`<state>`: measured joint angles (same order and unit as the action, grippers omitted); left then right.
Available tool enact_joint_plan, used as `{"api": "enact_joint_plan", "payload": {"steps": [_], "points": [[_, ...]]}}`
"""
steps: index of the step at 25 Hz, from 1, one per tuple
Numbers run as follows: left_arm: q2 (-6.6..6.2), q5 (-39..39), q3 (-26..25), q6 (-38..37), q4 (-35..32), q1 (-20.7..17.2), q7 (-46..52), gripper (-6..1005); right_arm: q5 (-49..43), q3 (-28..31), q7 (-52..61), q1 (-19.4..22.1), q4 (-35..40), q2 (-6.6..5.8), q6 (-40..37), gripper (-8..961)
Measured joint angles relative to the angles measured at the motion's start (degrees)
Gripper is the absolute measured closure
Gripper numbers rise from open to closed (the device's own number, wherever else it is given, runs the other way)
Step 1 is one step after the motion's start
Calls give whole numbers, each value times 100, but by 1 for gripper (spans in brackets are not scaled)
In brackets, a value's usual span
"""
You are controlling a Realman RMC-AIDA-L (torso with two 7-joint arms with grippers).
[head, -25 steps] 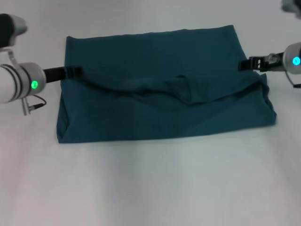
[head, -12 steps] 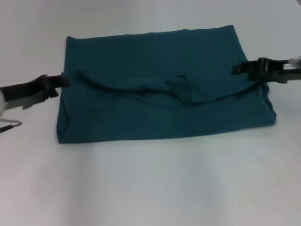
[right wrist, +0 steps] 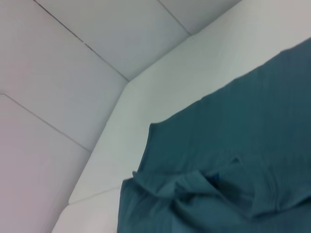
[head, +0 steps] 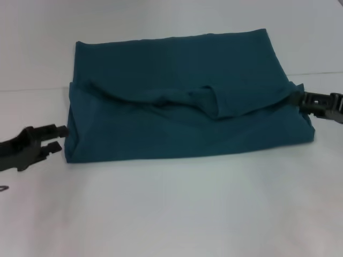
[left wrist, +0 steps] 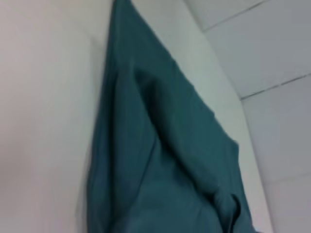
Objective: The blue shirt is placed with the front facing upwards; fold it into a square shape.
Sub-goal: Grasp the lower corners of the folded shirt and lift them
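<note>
Lying folded on the white worktop (head: 171, 214), the shirt (head: 182, 96) makes a wide rectangle, near half doubled over the far half with a rumpled fold edge across the middle. No lettering on show, just plain teal. Left end effector (head: 58, 137) low beside the shirt's near-left corner, fingers parted, holding nothing, just off the cloth. Right end effector (head: 303, 100) right up against the shirt's right edge at the fold line; can't tell whether open or pinching. Both wrist views: shirt, worktop and the white panels around it.
</note>
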<state>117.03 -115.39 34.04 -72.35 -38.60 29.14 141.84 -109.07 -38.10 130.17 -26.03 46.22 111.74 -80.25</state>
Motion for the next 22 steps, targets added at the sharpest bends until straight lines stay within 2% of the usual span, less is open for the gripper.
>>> {"api": "enact_joint_plan", "payload": {"steps": [4, 11, 15, 22], "points": [[-9, -74, 59, 197, 166, 50, -115, 472, -11, 14, -128, 9, -202, -39, -4, 238], [19, -344, 132, 888, 320, 139, 570, 478, -13, 85, -159, -5, -255, -38, 40, 237], [-16, -345, 106, 998, 387, 165, 826, 479, -12, 91, -163, -14, -297, -41, 50, 237], [-78, -344, 104, 1364, 918, 355, 933, 479, -7, 101, -166, -58, -309, -14, 174, 237]]}}
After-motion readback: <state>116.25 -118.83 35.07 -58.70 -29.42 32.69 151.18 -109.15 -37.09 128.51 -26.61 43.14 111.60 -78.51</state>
